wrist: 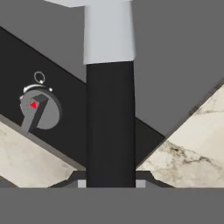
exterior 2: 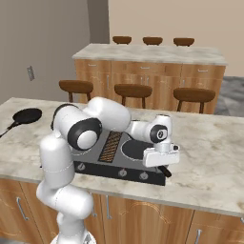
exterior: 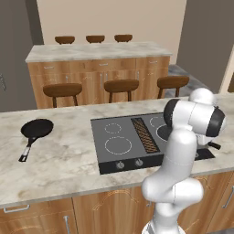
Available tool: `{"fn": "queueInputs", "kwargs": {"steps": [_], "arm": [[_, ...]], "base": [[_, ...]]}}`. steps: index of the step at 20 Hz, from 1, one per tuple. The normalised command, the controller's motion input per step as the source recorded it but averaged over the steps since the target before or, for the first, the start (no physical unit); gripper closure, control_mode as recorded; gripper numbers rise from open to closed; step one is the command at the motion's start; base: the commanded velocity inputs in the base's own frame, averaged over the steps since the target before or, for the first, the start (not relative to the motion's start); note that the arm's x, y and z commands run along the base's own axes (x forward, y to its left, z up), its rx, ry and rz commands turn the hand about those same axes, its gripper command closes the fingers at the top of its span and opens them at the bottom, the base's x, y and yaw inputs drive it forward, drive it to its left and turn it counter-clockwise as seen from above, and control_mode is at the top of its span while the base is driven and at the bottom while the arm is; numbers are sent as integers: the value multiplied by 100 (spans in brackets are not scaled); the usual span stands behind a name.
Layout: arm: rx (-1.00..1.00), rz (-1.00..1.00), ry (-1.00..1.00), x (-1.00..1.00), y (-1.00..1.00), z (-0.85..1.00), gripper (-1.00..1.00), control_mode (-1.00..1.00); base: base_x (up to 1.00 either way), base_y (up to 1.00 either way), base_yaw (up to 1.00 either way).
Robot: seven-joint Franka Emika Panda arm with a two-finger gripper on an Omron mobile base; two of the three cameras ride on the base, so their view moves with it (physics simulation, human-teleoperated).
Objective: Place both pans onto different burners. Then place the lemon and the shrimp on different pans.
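Observation:
One black pan [exterior: 36, 129] lies on the marble counter far to the left of the cooktop [exterior: 103, 157], its handle pointing toward the front edge; it is also in the right base view [exterior 2: 27, 115]. The second pan [exterior 2: 135, 150] is over the cooktop's right front area, largely hidden by my arm. Its long black handle [wrist: 110, 127] runs between my fingertips, and my gripper [exterior 2: 162, 163] is shut on it above the cooktop's front right corner. The handle's end [exterior: 214, 146] sticks out past my arm. The left burners [exterior: 118, 145] are bare. Lemon and shrimp are out of view.
A brown grille [exterior: 144, 135] runs down the cooktop's middle, and knobs [wrist: 40, 109] line its front strip. Marble counter [exterior 2: 209, 162] stretches to the right of the cooktop. Beyond it stand bar stools [exterior: 120, 85] and an island counter [exterior: 96, 51].

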Motion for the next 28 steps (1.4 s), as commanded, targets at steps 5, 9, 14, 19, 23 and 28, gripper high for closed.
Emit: {"fn": "queueInputs", "kwargs": {"steps": [5,9,14,19,23,28], "arm": [[0,0,0,16,0,-4,100,-100],[0,0,0,0,0,0,100,-100],[0,0,3,-21,11,-4,100,-100],[0,0,0,-40,5,-6,100,-100],[0,0,0,-17,1,-2,-100,-100],[0,0,0,11,0,0,-100,-100]], "base": [[0,0,0],[0,0,0],[0,0,0],[0,0,0],[0,0,0],[0,0,0]]}}
